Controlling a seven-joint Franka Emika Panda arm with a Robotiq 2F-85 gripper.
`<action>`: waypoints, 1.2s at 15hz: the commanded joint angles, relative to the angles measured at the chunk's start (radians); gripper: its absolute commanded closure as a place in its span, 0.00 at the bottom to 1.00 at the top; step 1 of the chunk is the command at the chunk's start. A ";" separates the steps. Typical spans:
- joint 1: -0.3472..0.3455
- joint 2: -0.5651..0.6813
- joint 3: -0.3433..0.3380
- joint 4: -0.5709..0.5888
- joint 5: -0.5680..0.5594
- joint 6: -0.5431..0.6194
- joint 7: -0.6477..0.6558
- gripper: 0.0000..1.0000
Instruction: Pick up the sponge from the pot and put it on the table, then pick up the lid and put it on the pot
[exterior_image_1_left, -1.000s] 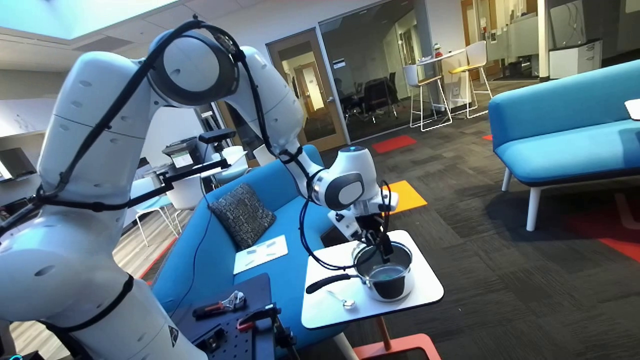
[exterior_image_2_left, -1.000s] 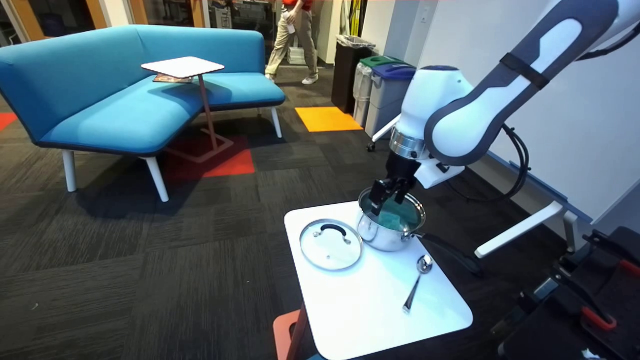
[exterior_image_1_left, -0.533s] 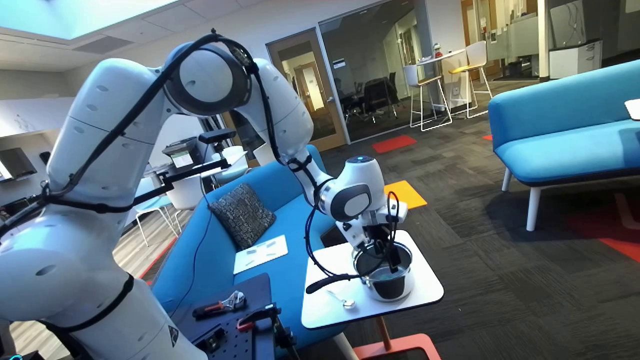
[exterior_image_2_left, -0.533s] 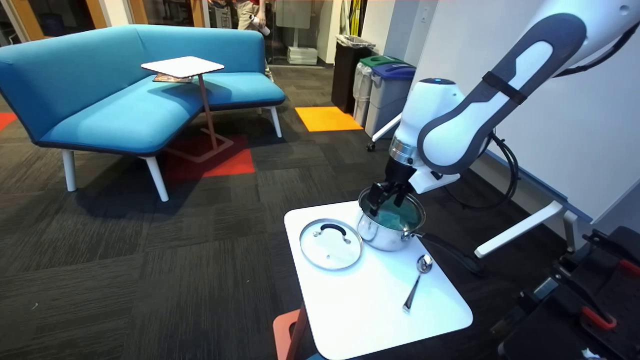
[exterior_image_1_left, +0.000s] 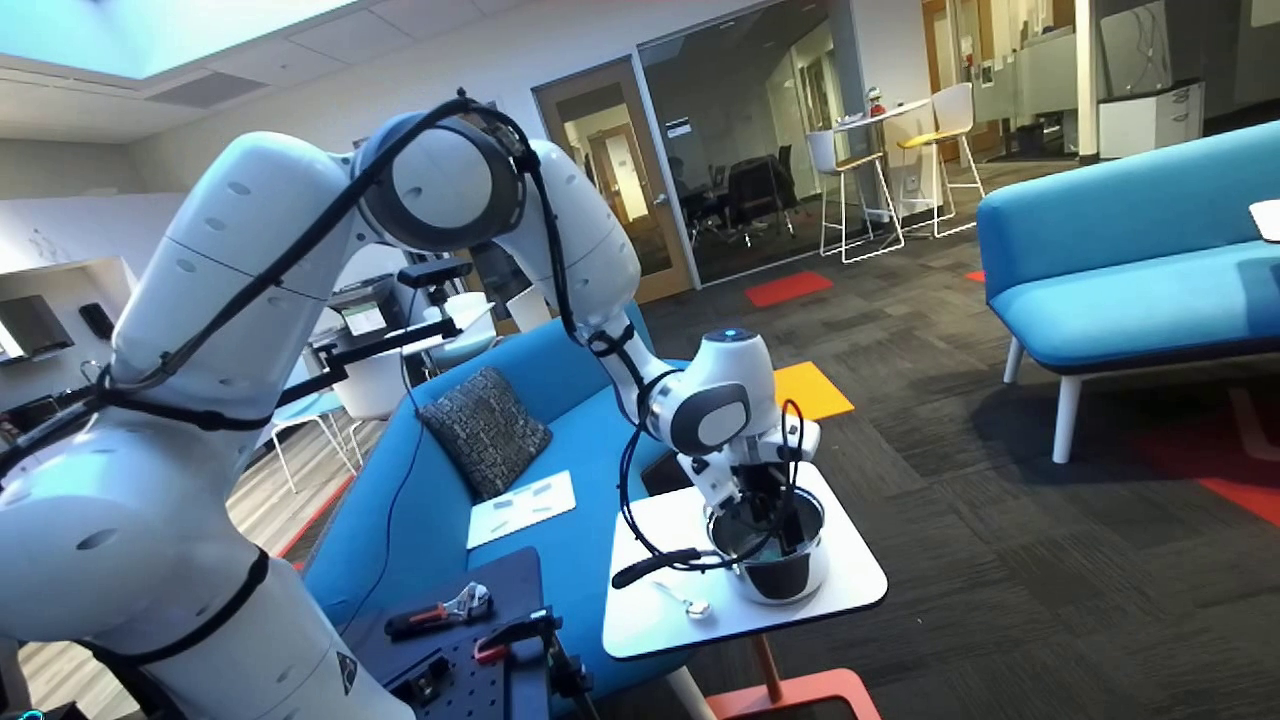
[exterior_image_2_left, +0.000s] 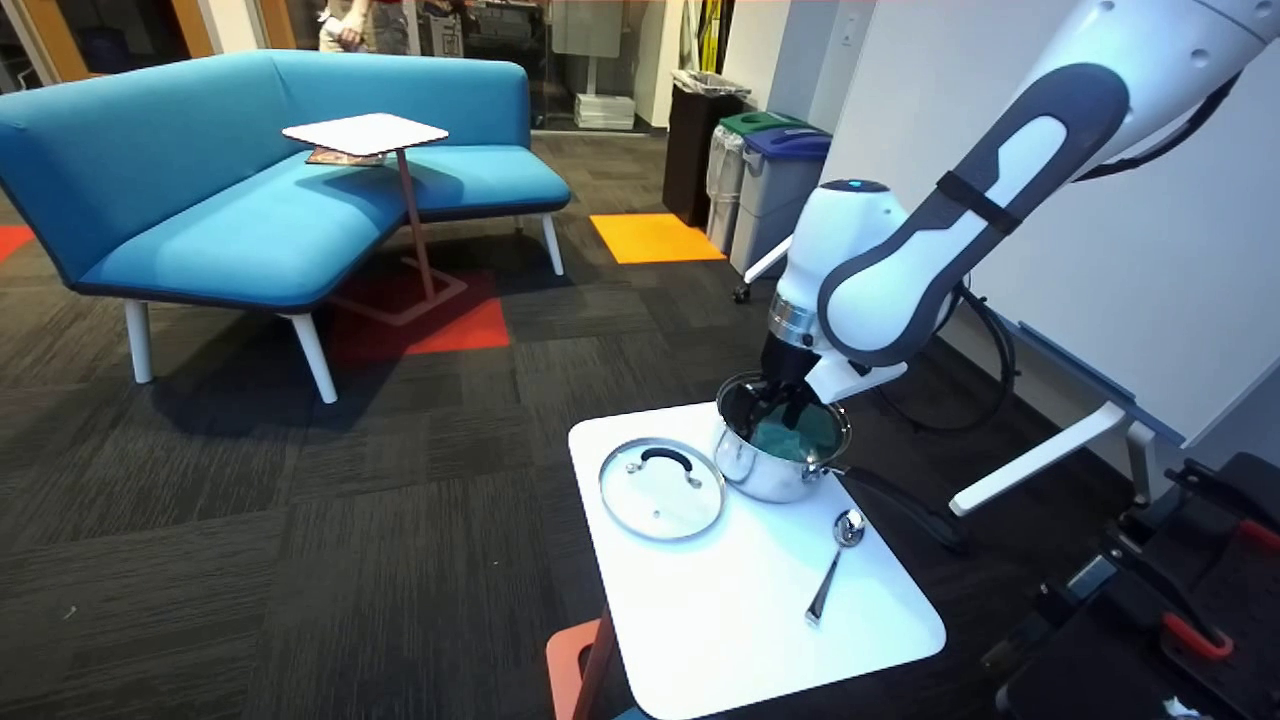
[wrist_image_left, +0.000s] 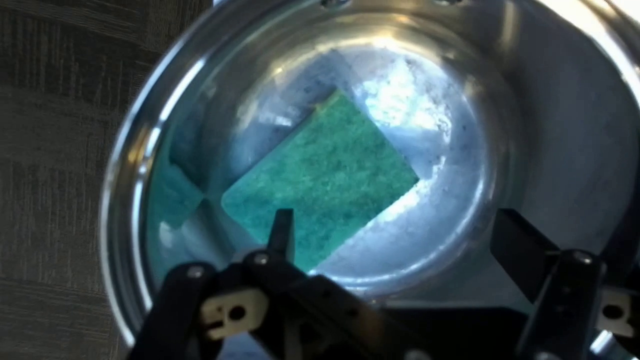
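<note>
I find my gripper (wrist_image_left: 395, 227) in the lower part of the wrist view, released: its two black fingers (wrist_image_left: 522, 255) stand wide apart over the mouth of the pot (wrist_image_left: 112, 200). The sponge (wrist_image_left: 330, 175), a flat green pad, lies on the pot's floor, at the frame's centre and turned cornerwise. Most of it appears above my fingertips in the frame. The tip of the finger at lower left overlaps the pad's lower part as seen; whether the two touch, I cannot tell. The finger at lower right stands clear of the pad, in front of the pot's inner wall. The pad is accordingly off-centre in the gap, toward the finger at lower left. In both exterior views my gripper reaches down into the pot, which stands upright on the white table (exterior_image_2_left: 740, 630). In an exterior view my arm (exterior_image_2_left: 890, 290) enters from the upper right, and the lid (exterior_image_2_left: 665, 505) lies on the table, handle uppermost, just left of the pot; contact between lid and pot cannot be determined. A spoon (exterior_image_2_left: 830, 570) lies on the table to the lower right of both.
</note>
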 joint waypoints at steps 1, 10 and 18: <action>0.035 0.040 -0.026 0.070 0.014 -0.078 0.032 0.00; 0.092 0.095 -0.083 0.166 0.000 -0.184 0.114 0.44; 0.095 0.087 -0.101 0.174 -0.006 -0.209 0.127 0.99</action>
